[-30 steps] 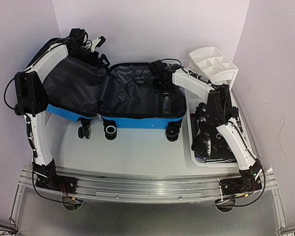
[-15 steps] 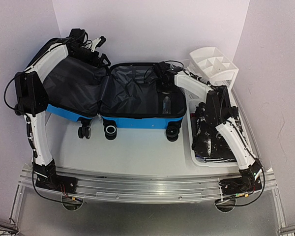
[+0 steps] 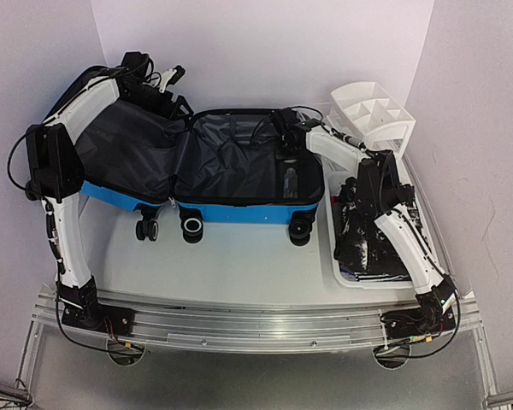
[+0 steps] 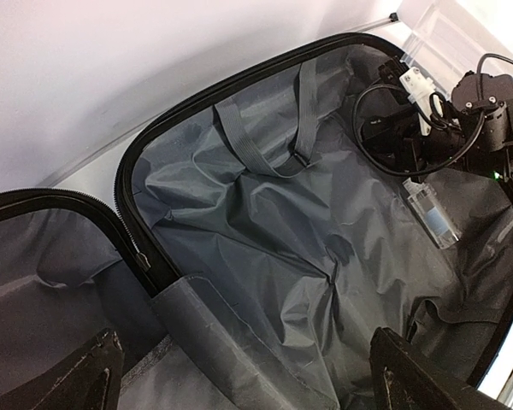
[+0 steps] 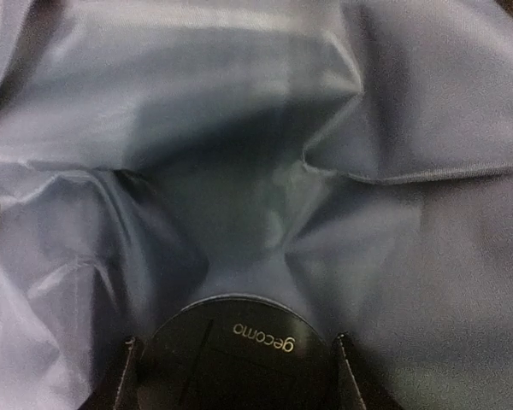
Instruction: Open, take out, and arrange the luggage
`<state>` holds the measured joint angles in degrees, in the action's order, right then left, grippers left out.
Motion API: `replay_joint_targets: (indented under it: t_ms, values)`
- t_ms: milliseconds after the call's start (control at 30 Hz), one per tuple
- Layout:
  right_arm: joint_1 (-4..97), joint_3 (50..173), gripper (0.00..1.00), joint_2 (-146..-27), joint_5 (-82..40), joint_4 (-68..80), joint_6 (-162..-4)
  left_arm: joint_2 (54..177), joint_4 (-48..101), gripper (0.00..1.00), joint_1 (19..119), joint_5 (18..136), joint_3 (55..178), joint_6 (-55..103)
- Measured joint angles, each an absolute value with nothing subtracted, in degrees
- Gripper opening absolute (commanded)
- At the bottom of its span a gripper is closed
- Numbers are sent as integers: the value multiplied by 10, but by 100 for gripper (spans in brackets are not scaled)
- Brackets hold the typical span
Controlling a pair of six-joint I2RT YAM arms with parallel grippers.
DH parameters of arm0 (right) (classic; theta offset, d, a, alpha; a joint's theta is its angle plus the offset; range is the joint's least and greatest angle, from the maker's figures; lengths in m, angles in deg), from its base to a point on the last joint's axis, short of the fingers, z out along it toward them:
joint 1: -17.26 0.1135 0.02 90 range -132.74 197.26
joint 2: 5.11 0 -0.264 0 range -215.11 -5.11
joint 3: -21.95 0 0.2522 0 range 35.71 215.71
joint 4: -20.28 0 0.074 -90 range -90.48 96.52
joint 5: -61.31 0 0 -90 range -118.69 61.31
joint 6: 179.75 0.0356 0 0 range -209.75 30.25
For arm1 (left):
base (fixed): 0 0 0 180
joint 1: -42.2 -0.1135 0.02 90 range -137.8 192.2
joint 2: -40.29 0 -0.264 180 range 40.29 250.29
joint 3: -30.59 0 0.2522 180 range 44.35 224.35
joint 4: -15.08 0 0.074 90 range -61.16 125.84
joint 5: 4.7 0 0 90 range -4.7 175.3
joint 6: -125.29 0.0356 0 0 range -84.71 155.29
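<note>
The blue luggage [image 3: 239, 210] lies open on the table, with its grey lining [image 4: 265, 239] facing up and the lid leaning to the back left. My right gripper [image 3: 288, 143] is down in the right half near the back wall. In the right wrist view it [image 5: 235, 369] is shut on a black round compact [image 5: 239, 354] marked "gecomo", over the lining [image 5: 239, 128]. My left gripper [image 3: 160, 81] is open at the lid's top edge. In the left wrist view it [image 4: 248, 384] holds nothing. A clear small bottle [image 4: 429, 212] lies in the right half [image 3: 291, 181].
A white mesh basket [image 3: 338, 272] with dark items stands right of the luggage. A white drawer organizer [image 3: 372, 111] stands behind it. Grey straps [image 4: 265, 128] hang at the back of the case. Walls close in at the back and both sides.
My right gripper has shifted slightly to the right along the back of the case, still holding the compact. The left arm has not moved.
</note>
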<state>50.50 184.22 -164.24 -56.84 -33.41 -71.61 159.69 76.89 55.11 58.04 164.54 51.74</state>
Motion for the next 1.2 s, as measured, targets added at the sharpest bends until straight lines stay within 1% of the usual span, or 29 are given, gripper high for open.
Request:
replay_joint_targets:
  t_ms: [100,300,433,567,700,833,933,1033,1100,1200]
  values:
    - [504,1842,25,-1642,-563,-329,-724,1597,769,100,551,578,1645,517]
    - [507,1829,19,-1633,-543,-312,-741,1597,769,100,551,568,1644,513]
    - [508,1801,17,-1599,-520,-300,-753,1597,770,100,551,564,1638,508]
    - [518,1763,17,-1529,-438,-249,-745,1597,770,100,551,557,1636,502]
    - [534,1757,17,-1446,-353,-182,-743,1597,770,100,551,553,1636,498]
    - [545,1748,17,-1360,-316,-135,-752,1597,770,100,551,550,1635,496]
    - [542,1706,17,-1297,-335,-109,-756,1597,770,99,551,548,1634,492]
    - [523,1639,17,-1243,-377,-106,-749,1597,770,100,551,548,1630,489]
    - [499,1599,17,-1223,-405,-124,-738,1597,770,100,551,548,1625,488]
    - [456,1571,18,-1225,-426,-175,-716,1597,770,100,551,548,1620,487]
